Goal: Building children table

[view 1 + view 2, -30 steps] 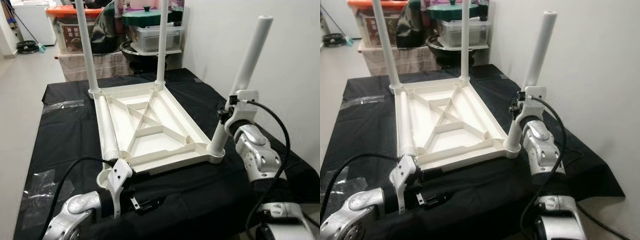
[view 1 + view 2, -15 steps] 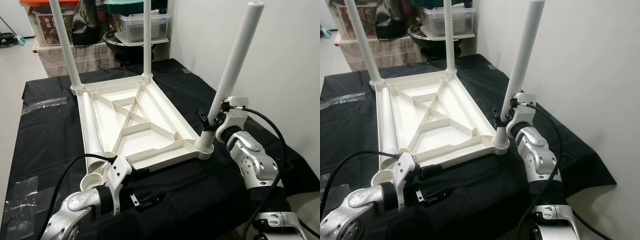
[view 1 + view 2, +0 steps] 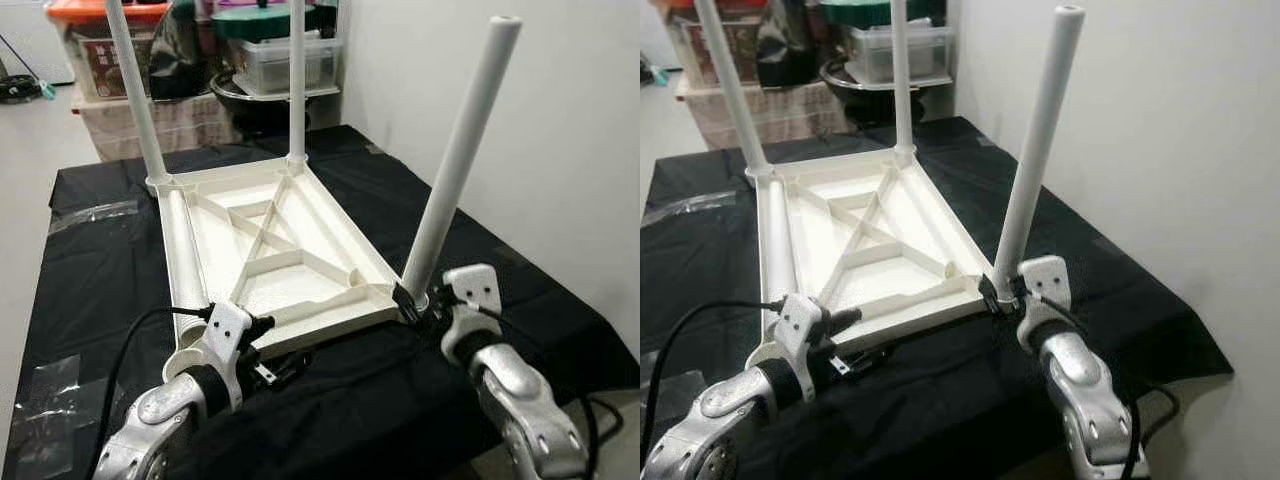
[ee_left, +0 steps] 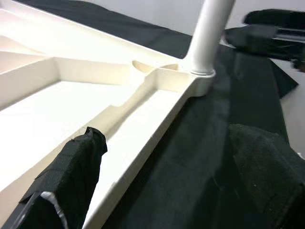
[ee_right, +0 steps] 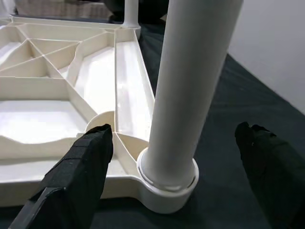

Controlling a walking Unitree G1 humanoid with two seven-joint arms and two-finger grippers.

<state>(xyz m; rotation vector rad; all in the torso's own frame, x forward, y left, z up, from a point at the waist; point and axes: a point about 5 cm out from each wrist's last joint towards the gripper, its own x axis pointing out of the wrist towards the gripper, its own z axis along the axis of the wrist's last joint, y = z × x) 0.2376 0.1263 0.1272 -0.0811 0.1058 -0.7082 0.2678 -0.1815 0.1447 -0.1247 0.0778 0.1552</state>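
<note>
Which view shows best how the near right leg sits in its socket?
The right wrist view: the leg fills the socket collar up close, between the right gripper's open fingers. The left wrist view shows the same joint, smaller. In the eye views the gripper partly hides the base.

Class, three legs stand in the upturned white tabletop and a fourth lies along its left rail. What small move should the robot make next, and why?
Probably draw the right gripper back from the near-right leg: its fingers are spread open around the leg's base, and the leg stands in its socket. The loose leg and empty near-left socket by the left gripper come next.
</note>
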